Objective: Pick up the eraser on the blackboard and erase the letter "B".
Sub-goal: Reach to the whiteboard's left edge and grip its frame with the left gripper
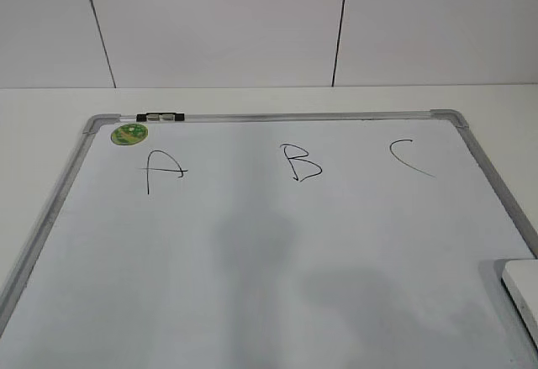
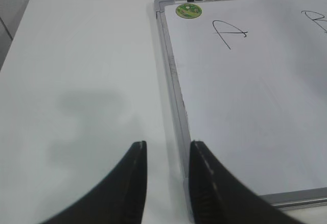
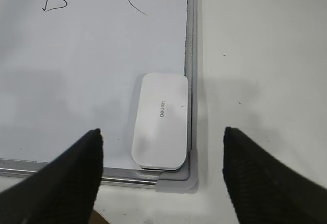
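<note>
White wall panels with dark seams stand behind a white desk (image 1: 50,104), on which the blackboard (image 1: 277,121) lies flat, its silver-grey frame running along the edges. Across its top are handwritten an "A" (image 1: 164,170), the letter "B" (image 1: 300,163) and a "C" (image 1: 409,156); a round green magnet (image 1: 129,134) and a black-and-clear marker (image 1: 160,117) sit at the upper left corner. The eraser (image 3: 161,121) lies in the board's near right corner, tight against the frame, printed side up. The right end effector (image 3: 162,175) hovers above that corner with its fingers spread wide apart, holding nothing. The left end effector (image 2: 167,183) hangs over the board's left frame edge, fingers slightly apart, gripping nothing.
</note>
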